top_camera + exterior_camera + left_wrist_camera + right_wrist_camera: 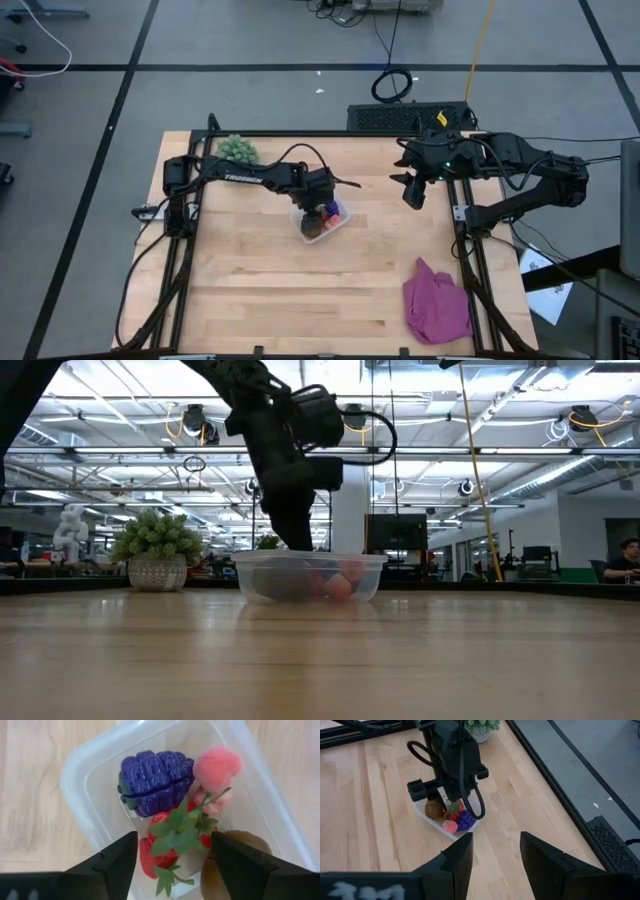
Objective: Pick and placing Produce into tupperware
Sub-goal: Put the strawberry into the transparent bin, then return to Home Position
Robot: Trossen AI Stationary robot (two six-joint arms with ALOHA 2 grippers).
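The clear tupperware (322,218) sits on its base near the table's middle. In the left wrist view it holds a purple cluster (155,780), a pink fruit (217,767), red berries with green leaves (160,852) and a brown round fruit (245,842). My left gripper (172,845) is open, pointing down into the tub (310,575), its fingers on either side of the red berries without touching them. My right gripper (415,190) is open and raised near the table's far right corner, away from the tub (451,822).
A green spiky plant in a pot (238,150) stands at the far left of the table, behind the left arm. A purple cloth (437,300) lies crumpled near the near right corner. Bare wood stretches between the tub and the near edge.
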